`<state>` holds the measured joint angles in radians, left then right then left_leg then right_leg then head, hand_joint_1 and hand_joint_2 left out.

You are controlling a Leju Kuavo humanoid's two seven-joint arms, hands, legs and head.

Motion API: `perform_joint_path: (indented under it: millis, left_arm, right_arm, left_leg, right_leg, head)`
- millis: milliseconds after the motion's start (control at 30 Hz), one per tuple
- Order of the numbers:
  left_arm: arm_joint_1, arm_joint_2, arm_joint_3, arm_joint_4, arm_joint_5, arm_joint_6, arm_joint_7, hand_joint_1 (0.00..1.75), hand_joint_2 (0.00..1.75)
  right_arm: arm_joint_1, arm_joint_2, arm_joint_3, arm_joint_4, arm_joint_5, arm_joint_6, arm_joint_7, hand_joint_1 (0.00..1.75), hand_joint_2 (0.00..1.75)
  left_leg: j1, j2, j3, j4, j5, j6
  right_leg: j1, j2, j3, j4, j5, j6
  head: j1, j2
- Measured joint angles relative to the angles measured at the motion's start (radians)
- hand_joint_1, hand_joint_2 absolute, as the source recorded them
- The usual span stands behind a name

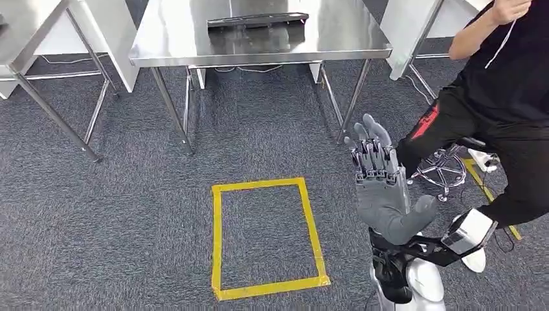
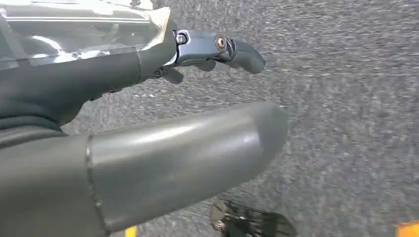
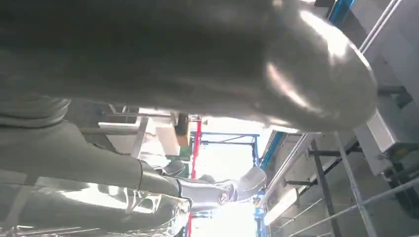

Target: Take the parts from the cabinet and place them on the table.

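A long black part (image 1: 257,21) lies flat on the steel table (image 1: 194,52) ahead of me. My right hand (image 1: 382,188) is raised over the carpet at the right, palm showing and fingers stretched apart, holding nothing. From the right wrist view the same hand (image 3: 173,64) points up toward the ceiling, its thumb and fingers (image 3: 217,192) apart. My left hand (image 2: 123,123) hangs above the grey carpet, with a wide gap between the thumb and the fingers (image 2: 217,49) and nothing in it.
A person in black (image 1: 505,97) sits on a stool (image 1: 447,168) close to my right hand. A yellow tape rectangle (image 1: 217,240) marks the carpet before me. A second steel table (image 1: 26,39) stands at the left, and white panels flank the middle table.
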<state>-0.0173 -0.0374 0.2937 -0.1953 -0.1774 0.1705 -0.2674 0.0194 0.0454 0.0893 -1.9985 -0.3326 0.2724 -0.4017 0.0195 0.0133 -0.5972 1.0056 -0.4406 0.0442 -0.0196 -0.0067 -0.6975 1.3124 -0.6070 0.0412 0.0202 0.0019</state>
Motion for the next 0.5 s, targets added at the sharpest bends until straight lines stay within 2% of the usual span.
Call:
perform_joint_path:
  millis: [33, 67, 100, 133, 167, 200, 233, 267, 300, 333, 367, 400, 433, 467, 500]
  left_arm:
    - [0.000, -0.001, 0.000, 0.000, 0.000, 0.000, -0.002, 0.00, 0.00]
    - [0.001, -0.002, 0.000, 0.000, 0.000, 0.001, -0.006, 0.00, 0.00]
    - [0.001, -0.003, 0.000, 0.000, -0.003, 0.002, -0.013, 0.00, 0.00]
    - [0.001, -0.003, 0.000, 0.000, -0.011, 0.002, -0.020, 0.00, 0.00]
    - [0.001, -0.002, 0.000, -0.001, -0.013, 0.002, -0.024, 0.00, 0.00]
    - [0.001, -0.003, 0.000, -0.001, -0.014, 0.002, -0.027, 0.00, 0.00]
    - [0.001, -0.002, 0.000, -0.001, -0.014, 0.003, -0.028, 0.00, 0.00]
    - [0.001, -0.002, 0.000, -0.001, -0.015, 0.006, -0.029, 0.00, 0.00]
    - [0.002, -0.001, 0.000, -0.001, -0.016, 0.006, -0.029, 0.00, 0.00]
    - [0.006, -0.001, 0.000, 0.000, -0.016, 0.006, -0.029, 0.00, 0.00]
    - [0.006, 0.001, 0.000, 0.000, -0.018, 0.007, -0.029, 0.00, 0.00]
    - [0.008, 0.000, 0.000, 0.000, -0.021, 0.007, -0.028, 0.00, 0.00]
    - [0.008, 0.000, 0.000, 0.000, -0.023, 0.007, -0.028, 0.00, 0.00]
    - [0.008, 0.002, -0.001, 0.000, -0.023, 0.007, -0.028, 0.00, 0.00]
    - [0.009, 0.003, 0.000, 0.000, -0.025, 0.007, -0.027, 0.00, 0.00]
  right_arm:
    - [0.000, 0.000, -0.001, 0.000, 0.001, -0.001, 0.000, 0.00, 0.00]
    - [0.000, 0.000, -0.003, 0.000, 0.002, -0.001, 0.000, 0.00, 0.00]
    - [0.000, 0.000, -0.003, 0.000, 0.004, -0.003, 0.000, 0.00, 0.00]
    - [0.000, 0.000, -0.004, 0.000, 0.004, -0.004, -0.001, 0.00, 0.00]
    - [-0.001, 0.000, -0.004, 0.000, 0.004, -0.005, -0.001, 0.00, 0.00]
    - [-0.002, 0.000, -0.004, -0.002, 0.006, -0.007, -0.002, 0.00, 0.00]
    - [-0.003, 0.000, -0.004, -0.002, 0.006, -0.008, -0.003, 0.00, 0.00]
    - [-0.001, 0.000, -0.005, -0.002, 0.006, -0.009, -0.004, 0.00, 0.00]
    - [-0.001, -0.002, -0.005, -0.002, 0.007, -0.010, -0.004, 0.00, 0.00]
    - [-0.001, -0.002, -0.006, -0.001, 0.007, -0.011, -0.004, 0.00, 0.00]
    - [-0.001, -0.002, -0.006, -0.002, 0.010, -0.015, -0.004, 0.00, 0.00]
    - [-0.002, -0.002, -0.006, -0.002, 0.010, -0.016, -0.004, 0.00, 0.00]
    - [-0.001, -0.002, -0.006, -0.001, 0.010, -0.019, -0.004, 0.00, 0.00]
    - [0.000, -0.002, -0.006, -0.001, 0.012, -0.019, -0.004, 0.00, 0.00]
    - [0.000, -0.002, -0.006, -0.001, 0.013, -0.020, -0.004, 0.00, 0.00]
  left_leg:
    - [0.001, 0.002, -0.019, 0.001, 0.015, -0.004]
    - [0.003, 0.001, -0.038, 0.001, 0.025, -0.009]
    - [0.005, 0.002, -0.055, 0.001, 0.039, -0.015]
    - [0.007, 0.002, -0.070, 0.002, 0.052, -0.023]
    - [0.003, 0.000, -0.076, 0.004, 0.063, -0.031]
    - [0.000, 0.000, -0.079, 0.008, 0.071, -0.039]
    - [-0.002, 0.000, -0.077, 0.004, 0.083, -0.044]
    - [0.001, 0.001, -0.076, -0.002, 0.092, -0.048]
    - [0.006, 0.001, -0.075, -0.007, 0.101, -0.057]
    - [0.013, 0.001, -0.081, -0.006, 0.101, -0.064]
    - [0.016, -0.001, -0.091, 0.020, 0.054, -0.063]
    - [0.015, -0.004, -0.110, 0.080, -0.012, -0.062]
    - [0.014, -0.009, -0.135, 0.162, -0.070, -0.064]
    - [0.014, -0.013, -0.160, 0.243, -0.107, -0.067]
    - [0.014, -0.013, -0.175, 0.303, -0.118, -0.068]
  right_leg:
    - [-0.003, 0.000, 0.016, 0.014, 0.021, 0.017]
    - [-0.007, 0.000, 0.049, -0.009, 0.059, 0.036]
    - [-0.010, 0.000, 0.095, -0.058, 0.093, 0.050]
    - [-0.012, 0.000, 0.160, -0.135, 0.100, 0.050]
    - [-0.011, 0.001, 0.248, -0.241, 0.063, 0.036]
    - [0.003, 0.003, 0.307, -0.349, 0.021, 0.024]
    - [0.003, 0.002, 0.294, -0.350, 0.014, 0.013]
    - [0.004, 0.002, 0.290, -0.348, 0.018, 0.007]
    - [0.006, 0.002, 0.285, -0.345, 0.022, -0.002]
    - [-0.010, 0.002, 0.280, -0.347, 0.035, -0.020]
    - [-0.009, -0.001, 0.273, -0.346, 0.043, -0.029]
    - [-0.007, -0.002, 0.265, -0.346, 0.052, -0.045]
    - [-0.003, -0.003, 0.256, -0.346, 0.060, -0.050]
    - [0.002, -0.004, 0.248, -0.345, 0.065, -0.052]
    - [0.006, -0.005, 0.241, -0.344, 0.070, -0.052]
  head:
    - [0.000, 0.000]
    - [0.000, 0.000]
    - [0.000, 0.000]
    - [0.000, 0.000]
    - [0.000, 0.000]
    - [0.001, 0.000]
    - [-0.002, 0.000]
    - [-0.003, 0.000]
    - [-0.003, 0.000]
    - [-0.004, 0.000]
    - [-0.005, 0.000]
    - [-0.007, 0.000]
    - [-0.007, 0.000]
    - [-0.007, 0.000]
    - [-0.007, 0.000]
